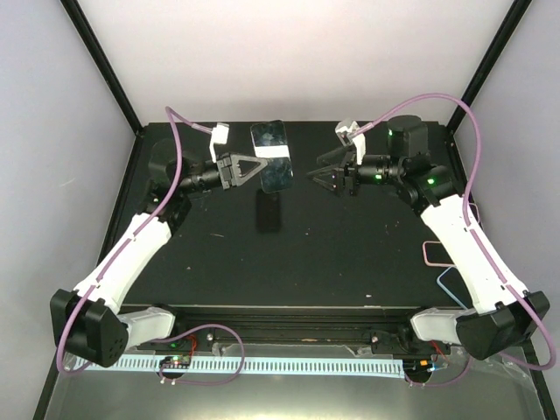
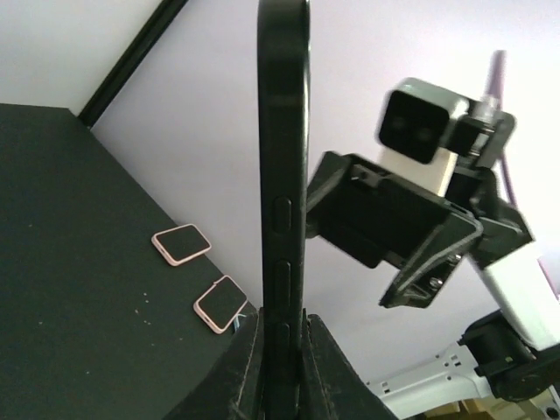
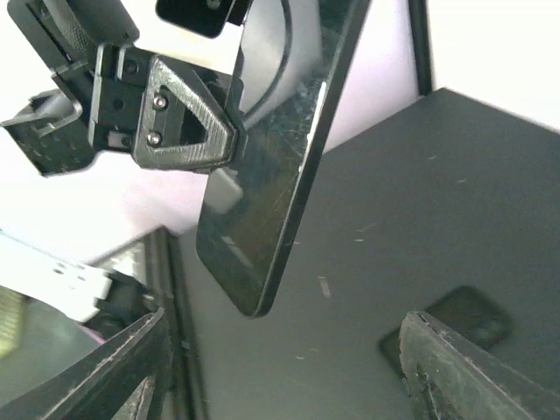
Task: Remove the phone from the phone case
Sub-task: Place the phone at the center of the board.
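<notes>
My left gripper (image 1: 259,165) is shut on the front and back faces of a black phone (image 1: 276,160) at one long edge and holds it in the air above the back middle of the table. In the left wrist view the phone (image 2: 283,131) stands edge-on between the fingers (image 2: 241,367), side buttons showing. I cannot tell whether a case is on it. A flat black rectangle (image 1: 269,213) lies on the table below; it also shows in the right wrist view (image 3: 459,322). My right gripper (image 1: 315,178) is open and empty, just right of the phone (image 3: 262,201), apart from it.
The black table (image 1: 350,254) has two pink-rimmed phone-shaped things at its right edge (image 1: 435,252) (image 1: 448,284), also seen in the left wrist view (image 2: 181,244) (image 2: 220,303). Black frame posts stand at the back corners.
</notes>
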Robot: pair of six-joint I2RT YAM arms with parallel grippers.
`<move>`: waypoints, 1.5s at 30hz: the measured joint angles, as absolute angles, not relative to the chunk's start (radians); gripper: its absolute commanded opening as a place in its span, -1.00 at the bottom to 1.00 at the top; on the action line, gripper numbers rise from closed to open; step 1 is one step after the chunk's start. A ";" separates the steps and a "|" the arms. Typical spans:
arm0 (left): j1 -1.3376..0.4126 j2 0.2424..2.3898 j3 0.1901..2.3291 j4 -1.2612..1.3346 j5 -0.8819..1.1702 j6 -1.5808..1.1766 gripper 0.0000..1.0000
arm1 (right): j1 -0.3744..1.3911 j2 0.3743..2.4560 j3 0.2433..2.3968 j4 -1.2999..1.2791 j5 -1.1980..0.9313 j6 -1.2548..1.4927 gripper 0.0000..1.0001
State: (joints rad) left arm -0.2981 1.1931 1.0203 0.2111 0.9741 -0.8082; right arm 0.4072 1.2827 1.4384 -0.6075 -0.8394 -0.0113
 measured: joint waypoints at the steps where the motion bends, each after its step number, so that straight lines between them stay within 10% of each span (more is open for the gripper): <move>1: -0.305 1.192 1.019 0.220 0.975 -0.809 -0.97 | 0.398 1.283 1.412 -0.571 -0.875 0.038 0.41; 21: -0.404 1.191 0.997 0.271 0.992 -0.821 -0.97 | 0.391 1.317 1.289 -0.230 -1.069 0.457 0.05; 45: -0.420 1.211 0.996 0.276 0.990 -0.814 -0.84 | 0.403 1.347 1.265 -0.124 -1.113 0.566 -0.98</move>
State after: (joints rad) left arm -0.4202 1.2114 0.9958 0.2764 0.9901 -0.8139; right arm 0.4026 1.3468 1.2648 -0.1238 -1.1133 0.5663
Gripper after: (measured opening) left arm 0.096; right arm 0.070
